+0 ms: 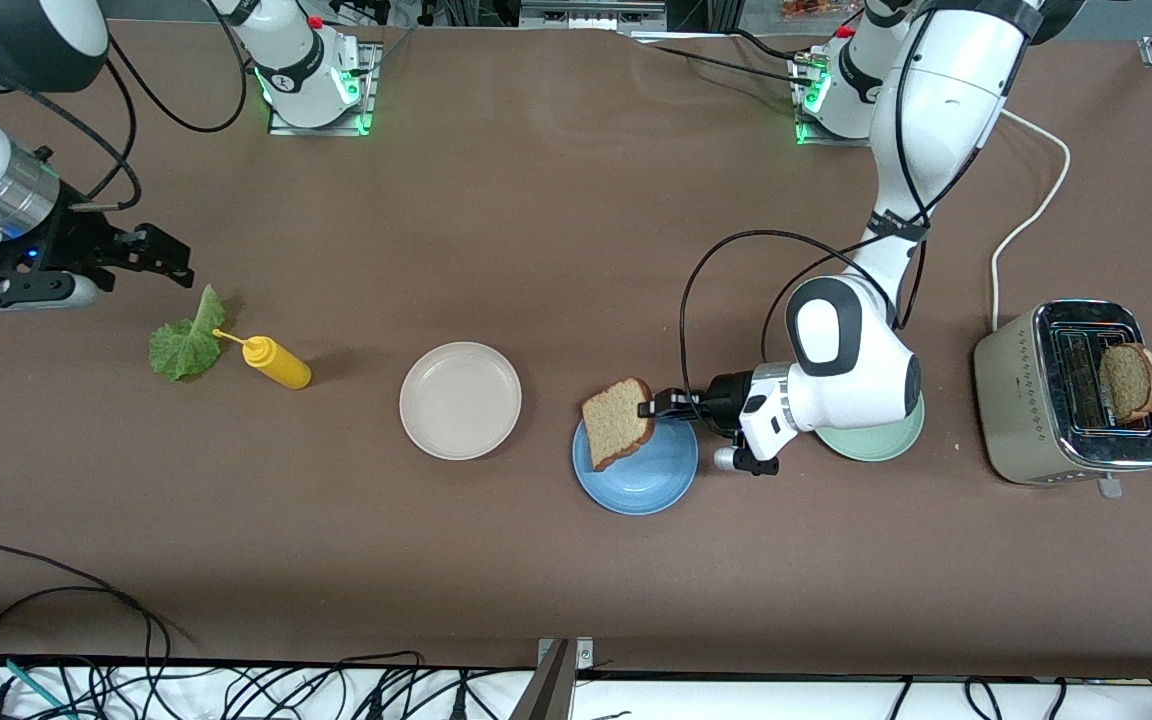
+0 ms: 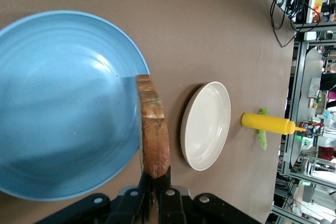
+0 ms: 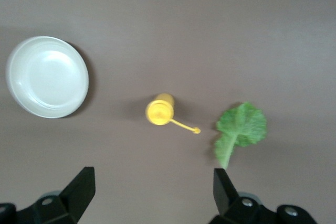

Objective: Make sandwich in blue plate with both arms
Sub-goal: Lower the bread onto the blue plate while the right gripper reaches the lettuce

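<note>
We see the left hand (image 1: 658, 406) clamped on a brown-crusted bread slice (image 1: 617, 421) over the round blue plate (image 1: 636, 482), not yet laid down. Right hand (image 1: 161, 258) moves w/ fingers apart over the counter near the crinkled green lettuce leaf (image 1: 186, 342); 2nd slice (image 1: 1129, 382) sits in the toaster (image 1: 1046, 400).

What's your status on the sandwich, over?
Left gripper shut on bread slice over blue plate. Right gripper open above lettuce leaf. Nothing blocking.

Yellow bottle (image 1: 277, 362), cream plate (image 1: 460, 400), mint plate (image 1: 876, 440), toaster (image 1: 1071, 395).
</note>
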Available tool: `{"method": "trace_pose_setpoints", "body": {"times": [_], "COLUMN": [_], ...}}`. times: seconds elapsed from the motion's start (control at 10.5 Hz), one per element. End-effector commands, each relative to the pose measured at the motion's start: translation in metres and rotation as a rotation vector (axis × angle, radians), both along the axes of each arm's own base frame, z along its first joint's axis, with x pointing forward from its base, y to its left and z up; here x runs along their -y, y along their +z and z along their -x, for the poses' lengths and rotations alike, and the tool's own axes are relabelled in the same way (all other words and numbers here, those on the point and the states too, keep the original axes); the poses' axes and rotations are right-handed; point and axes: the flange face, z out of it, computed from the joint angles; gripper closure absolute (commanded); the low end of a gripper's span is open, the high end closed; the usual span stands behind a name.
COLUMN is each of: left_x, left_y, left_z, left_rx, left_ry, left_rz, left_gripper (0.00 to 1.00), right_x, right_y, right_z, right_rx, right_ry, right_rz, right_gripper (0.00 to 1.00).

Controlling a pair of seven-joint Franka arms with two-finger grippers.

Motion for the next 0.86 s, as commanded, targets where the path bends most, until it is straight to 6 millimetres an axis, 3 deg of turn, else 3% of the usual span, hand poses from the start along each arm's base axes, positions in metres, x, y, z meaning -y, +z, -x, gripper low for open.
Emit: {"method": "trace_pose_setpoints", "body": {"times": [0.0, 0.1, 0.48, 0.76], "left_x": [0.000, 0.000, -0.004, -0.015], "left_y": [-0.004, -0.009, -0.024, -0.033], "left_z": [-0.007, -0.006, -0.007, -0.009], "left_rx": [0.047, 0.040, 0.029, 0.062], "left_ry": [-0.009, -0.011, -0.008, -0.031], "left_rz": [0.024, 0.023, 0.016, 0.015], "left_gripper": [1.00, 1.00, 1.00, 1.00], "right_x": [0.041, 0.063, 0.113, 0.125], "right_y": [-0.034, -0.049, -0.125, -0.168], "right_z": [-0.015, -0.017, -0.016, -0.001], "right_rx": [-0.058, -0.088, -0.120, -0.110], "right_ry": [0.033, 0.019, 0.019, 0.006], "right_rz": [0.144, 0.162, 0.156, 0.148], "right_gripper": [0.00, 0.00, 0.00, 0.00]}}
